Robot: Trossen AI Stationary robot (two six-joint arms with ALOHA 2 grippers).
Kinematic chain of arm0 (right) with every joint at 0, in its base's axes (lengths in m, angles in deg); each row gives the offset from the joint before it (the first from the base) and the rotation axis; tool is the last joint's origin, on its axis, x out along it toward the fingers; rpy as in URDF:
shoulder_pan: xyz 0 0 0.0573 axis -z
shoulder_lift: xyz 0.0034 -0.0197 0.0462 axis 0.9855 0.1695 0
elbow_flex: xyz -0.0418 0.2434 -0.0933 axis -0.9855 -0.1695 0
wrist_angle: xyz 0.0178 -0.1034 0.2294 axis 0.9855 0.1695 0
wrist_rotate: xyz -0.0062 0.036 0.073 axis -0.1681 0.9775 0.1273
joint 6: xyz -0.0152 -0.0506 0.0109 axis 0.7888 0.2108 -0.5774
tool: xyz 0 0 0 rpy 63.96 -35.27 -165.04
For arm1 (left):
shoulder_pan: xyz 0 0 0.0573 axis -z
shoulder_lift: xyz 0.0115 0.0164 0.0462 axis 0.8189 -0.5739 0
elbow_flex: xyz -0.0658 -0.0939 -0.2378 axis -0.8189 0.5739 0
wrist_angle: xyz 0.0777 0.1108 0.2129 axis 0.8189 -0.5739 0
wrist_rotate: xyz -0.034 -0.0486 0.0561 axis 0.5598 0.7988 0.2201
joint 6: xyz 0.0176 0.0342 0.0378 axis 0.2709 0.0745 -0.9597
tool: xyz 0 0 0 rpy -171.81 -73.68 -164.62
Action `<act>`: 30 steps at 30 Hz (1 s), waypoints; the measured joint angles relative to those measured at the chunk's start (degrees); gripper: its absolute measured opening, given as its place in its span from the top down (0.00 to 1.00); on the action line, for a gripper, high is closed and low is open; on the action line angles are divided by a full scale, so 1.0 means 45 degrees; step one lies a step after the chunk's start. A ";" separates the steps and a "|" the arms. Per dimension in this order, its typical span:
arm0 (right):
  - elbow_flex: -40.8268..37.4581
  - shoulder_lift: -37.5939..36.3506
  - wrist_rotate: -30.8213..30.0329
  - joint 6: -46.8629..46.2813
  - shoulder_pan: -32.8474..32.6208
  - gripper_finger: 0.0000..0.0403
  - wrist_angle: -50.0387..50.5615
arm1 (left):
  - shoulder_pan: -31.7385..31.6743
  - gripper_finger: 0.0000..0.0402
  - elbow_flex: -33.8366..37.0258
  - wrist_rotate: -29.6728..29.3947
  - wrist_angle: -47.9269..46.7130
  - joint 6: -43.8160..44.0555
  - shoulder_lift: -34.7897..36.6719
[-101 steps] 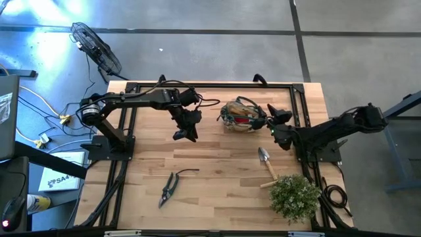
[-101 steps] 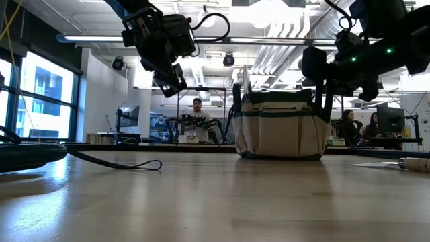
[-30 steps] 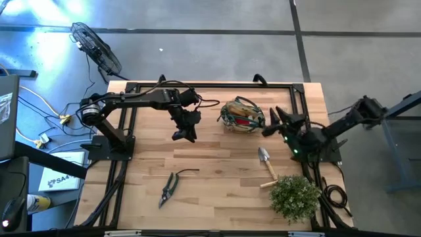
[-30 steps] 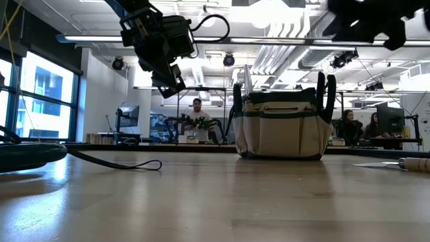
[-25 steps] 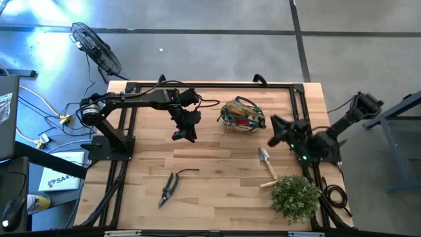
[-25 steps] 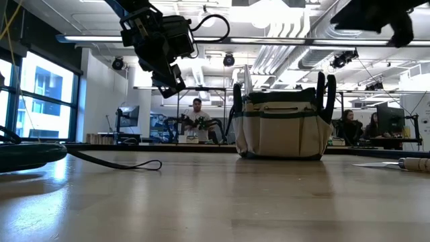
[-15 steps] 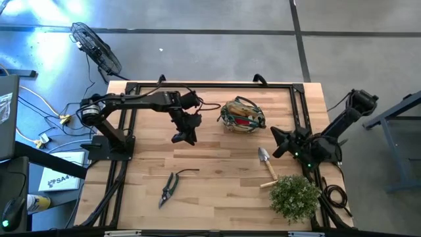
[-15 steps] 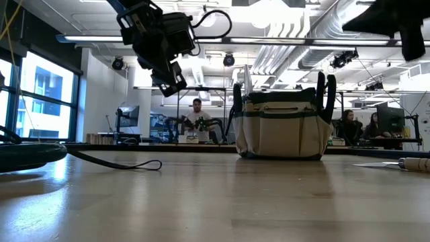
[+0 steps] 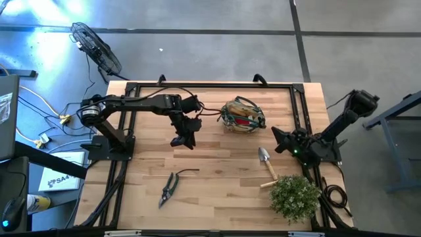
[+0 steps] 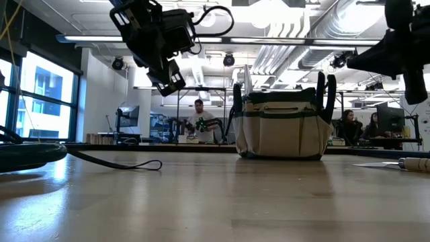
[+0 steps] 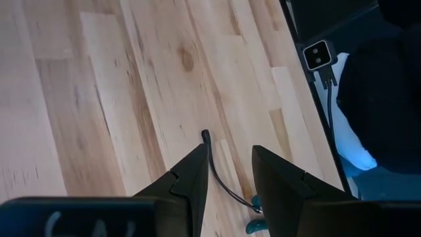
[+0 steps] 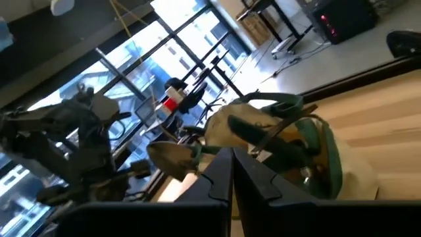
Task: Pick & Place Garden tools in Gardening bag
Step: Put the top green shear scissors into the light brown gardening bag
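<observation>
High view showed the left claw (image 9: 183, 141) poised above the table (image 9: 217, 191), fingers partly apart and holding nothing. Pruning shears (image 9: 169, 187) lay nearer the front edge than that claw; the gardening bag (image 9: 241, 115) stood to its right. Right claw (image 9: 275, 142) was closed and empty, the bag beyond it and a trowel (image 9: 266, 160) just beside it, with the plant (image 9: 294, 195) past that.

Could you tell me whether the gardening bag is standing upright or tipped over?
Upright. The gardening bag sits flat on the table in the low view, its mouth facing up with tools inside in the high view.
</observation>
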 joint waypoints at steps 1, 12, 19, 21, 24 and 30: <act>-0.0004 -0.0005 0.0008 0.0000 0.0136 0.99 -0.0023 | 0.0000 0.72 0.0000 0.0002 0.0012 0.0000 0.0000; -0.0015 0.0262 0.0034 -0.1494 0.0897 0.99 0.0551 | 0.0005 0.72 0.0000 0.0009 0.0218 0.0005 0.0000; -0.0019 0.1256 0.0086 -0.4380 0.1276 0.99 0.2034 | 0.0005 0.72 0.0000 0.0009 0.0305 0.0044 0.0000; -0.0022 0.1544 0.0183 -0.4711 0.1464 0.99 0.2041 | 0.0005 0.72 0.0000 0.0009 0.0310 0.0044 0.0000; -0.0029 0.1919 0.1041 -0.5347 0.2018 0.99 0.2051 | 0.0005 0.72 0.0000 0.0009 0.0316 0.0044 0.0000; 0.0340 0.2962 0.3457 -0.6668 0.3934 0.99 0.2794 | 0.0005 0.72 0.0000 0.0009 0.0372 0.0049 0.0000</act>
